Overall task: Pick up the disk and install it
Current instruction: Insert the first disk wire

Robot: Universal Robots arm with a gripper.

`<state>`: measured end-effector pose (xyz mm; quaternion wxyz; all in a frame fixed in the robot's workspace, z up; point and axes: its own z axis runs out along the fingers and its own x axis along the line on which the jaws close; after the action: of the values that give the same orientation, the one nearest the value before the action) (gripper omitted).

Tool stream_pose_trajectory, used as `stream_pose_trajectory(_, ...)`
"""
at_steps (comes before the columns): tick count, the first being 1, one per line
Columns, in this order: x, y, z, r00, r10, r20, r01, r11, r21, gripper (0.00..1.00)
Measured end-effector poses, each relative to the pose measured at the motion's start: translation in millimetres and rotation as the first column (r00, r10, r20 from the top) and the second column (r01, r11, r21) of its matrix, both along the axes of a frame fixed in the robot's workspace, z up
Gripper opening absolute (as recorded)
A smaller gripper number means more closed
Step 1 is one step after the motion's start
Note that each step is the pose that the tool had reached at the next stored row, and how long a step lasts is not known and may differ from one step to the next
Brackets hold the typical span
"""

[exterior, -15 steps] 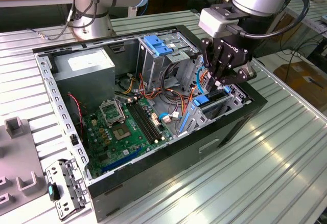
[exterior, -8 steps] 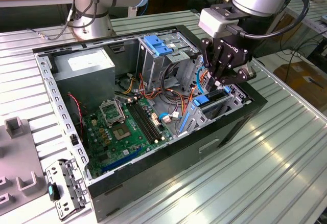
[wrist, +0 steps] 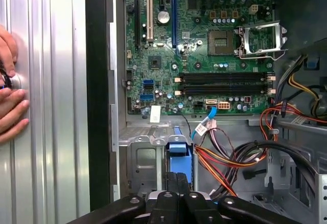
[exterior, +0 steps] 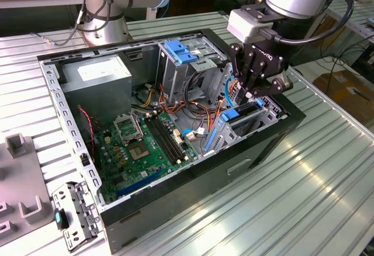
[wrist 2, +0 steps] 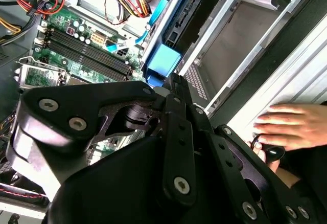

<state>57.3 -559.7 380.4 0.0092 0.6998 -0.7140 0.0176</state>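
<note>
The disk, dark with blue side rails, sits tilted in the grey drive bay at the exterior view's right end of the open computer case. Its blue end piece shows in both wrist views. My gripper hangs right over that blue end, fingers pressed together and pointing down at it. In both wrist views the black fingers meet just short of the blue piece. I cannot tell whether they touch it. Nothing is held between them.
A green motherboard lies on the case floor, with orange and black cables beside the bay. A grey power supply and a tall cage with a blue cap stand at the back. A person's hands rest on the ribbed table outside the case wall.
</note>
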Motion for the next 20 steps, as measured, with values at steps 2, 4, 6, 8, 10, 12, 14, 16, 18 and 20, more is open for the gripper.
stream_pose_trajectory(2,1.7,0.0,-0.1,1.0000,0.000,-0.0001,0.000,1.0000,-0.0001,0.11)
stream_pose_trajectory(4,9.0,0.0,-0.3,1.0000,0.000,-0.0001,0.000,1.0000,-0.0005,0.11)
stream_pose_trajectory(6,17.4,0.2,-0.6,1.0000,0.000,0.0000,0.000,1.0000,-0.0010,0.11)
stream_pose_trajectory(8,22.5,0.4,-0.7,1.0000,0.000,-0.0002,0.000,1.0000,-0.0025,0.11)
stream_pose_trajectory(10,25.7,0.4,-0.7,1.0000,0.000,-0.0002,0.000,1.0000,-0.0028,0.11)
stream_pose_trajectory(12,25.8,0.4,-0.7,1.0000,0.007,-0.0003,-0.007,1.0000,-0.0029,0.11)
stream_pose_trajectory(14,25.9,0.3,0.1,0.9996,0.027,-0.0002,-0.027,0.9996,-0.0030,0.11)
stream_pose_trajectory(16,25.8,0.4,1.2,0.9993,0.037,-0.0002,-0.037,0.9993,-0.0029,0.11)
stream_pose_trajectory(18,25.9,0.6,1.6,0.9991,0.042,-0.0002,-0.042,0.9991,-0.0035,0.11)
stream_pose_trajectory(20,25.9,0.7,1.7,0.9991,0.042,-0.0003,-0.042,0.9991,-0.0051,0.11)
